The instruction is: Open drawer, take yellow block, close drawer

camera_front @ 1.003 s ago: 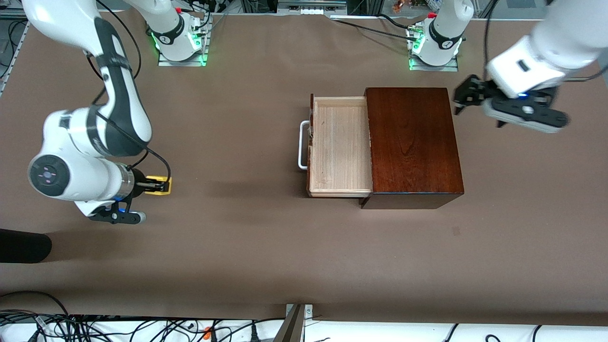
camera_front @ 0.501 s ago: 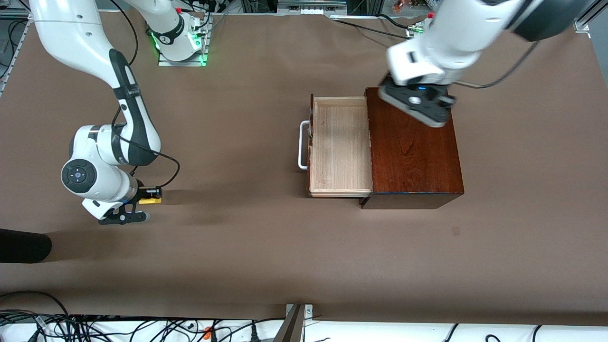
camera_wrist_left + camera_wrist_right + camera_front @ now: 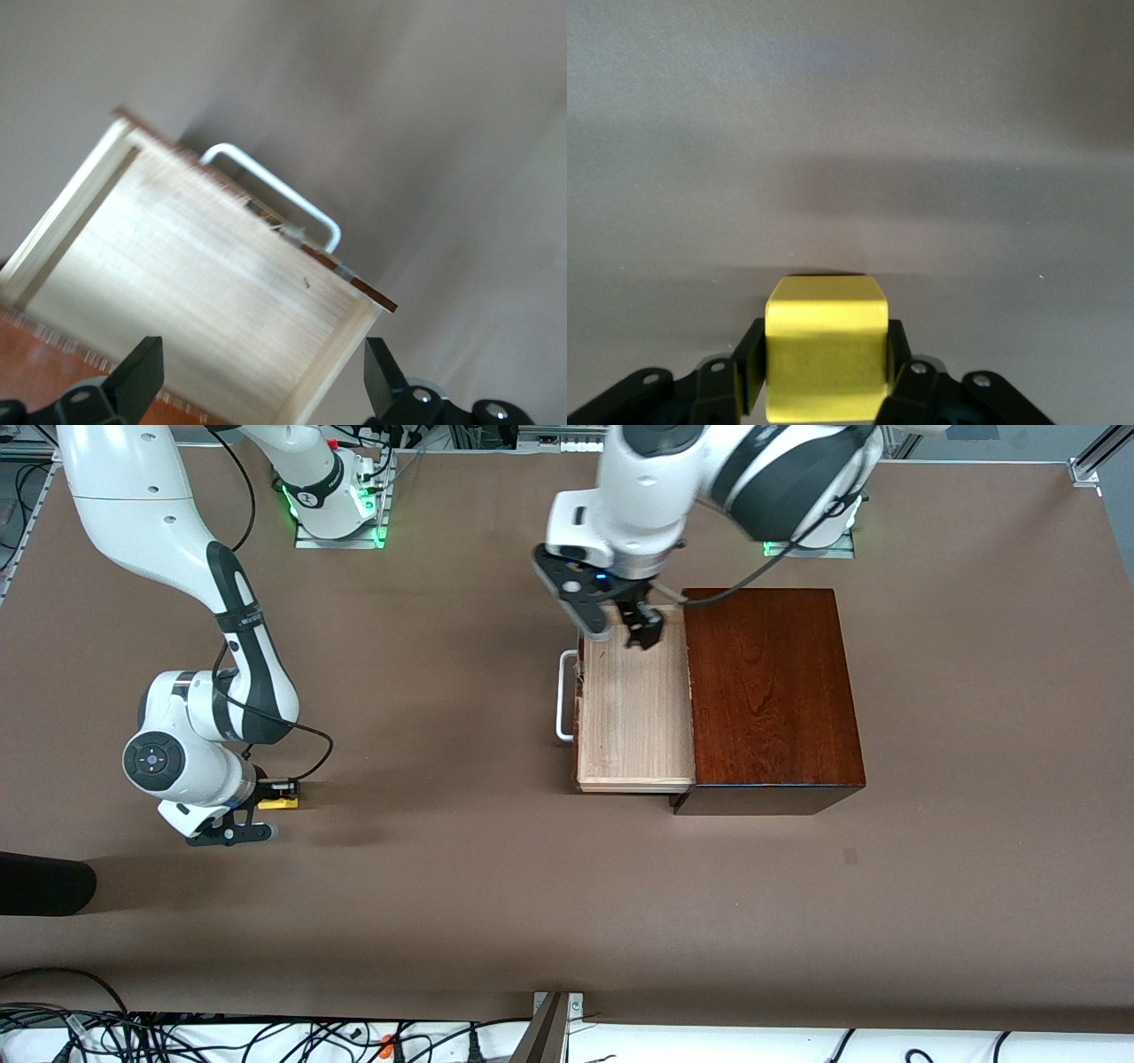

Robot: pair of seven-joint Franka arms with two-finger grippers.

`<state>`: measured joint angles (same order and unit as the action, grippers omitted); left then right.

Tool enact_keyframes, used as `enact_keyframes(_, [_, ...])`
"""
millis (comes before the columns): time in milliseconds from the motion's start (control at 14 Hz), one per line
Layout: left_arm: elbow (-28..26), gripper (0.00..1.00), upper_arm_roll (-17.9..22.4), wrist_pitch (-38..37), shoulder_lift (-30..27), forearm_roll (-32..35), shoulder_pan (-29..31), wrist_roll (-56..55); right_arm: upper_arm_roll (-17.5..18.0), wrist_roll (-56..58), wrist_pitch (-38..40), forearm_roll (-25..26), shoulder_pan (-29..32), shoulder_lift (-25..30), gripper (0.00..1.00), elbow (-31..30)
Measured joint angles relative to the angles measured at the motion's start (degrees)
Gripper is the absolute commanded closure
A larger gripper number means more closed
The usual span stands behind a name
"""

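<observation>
Tabletop [image 3: 496, 868]: brown, carries all items.

Wooden box [image 3: 771, 691]: glossy dark brown, toward left arm's end.

Drawer [image 3: 633, 700]: pulled well out of box front, tray empty, white handle [image 3: 563, 695] at 9 o'clock of tray in front view.

Left gripper [image 3: 620, 624]: over drawer's 12 o'clock corner; fingers [image 3: 142, 376] spread wide, holding nothing.

Right gripper [image 3: 270, 793]: low at tabletop, toward right arm's end, well apart from box; fingers [image 3: 749, 363] pinching yellow block [image 3: 826, 359].

Yellow block: out of drawer, in right gripper, at or just above tabletop; contact cannot be told.

Step, judged: open and take done; close in hand. Next move calls for left gripper to reach handle side and push drawer front straight toward box, at 3 o'clock.
</observation>
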<state>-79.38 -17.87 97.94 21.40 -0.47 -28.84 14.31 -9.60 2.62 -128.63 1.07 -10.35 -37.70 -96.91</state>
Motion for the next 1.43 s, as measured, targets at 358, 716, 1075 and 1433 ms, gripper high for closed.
enact_keyframes(358, [1.6,0.00,0.0,3.2,5.6,6.0,-3.6,21.0,0.0,0.0,1.5,0.0,0.1,0.9,0.00,0.3])
enact_keyframes(716, [1.8,0.00,0.1,9.8,12.0,10.3,-7.2,24.2,-0.1,0.0,15.0,-1.2,0.1,9.6,0.00,2.5])
enact_keyframes(1075, [1.9,0.00,0.4,12.3,17.1,13.4,-7.5,24.7,-1.0,0.2,31.6,-3.2,0.3,20.8,0.00,8.3])
enact_keyframes(1433, [2.0,0.00,0.5,12.3,18.4,15.8,-8.3,24.7,-1.5,0.2,45.2,-3.2,0.3,25.7,0.00,16.2])
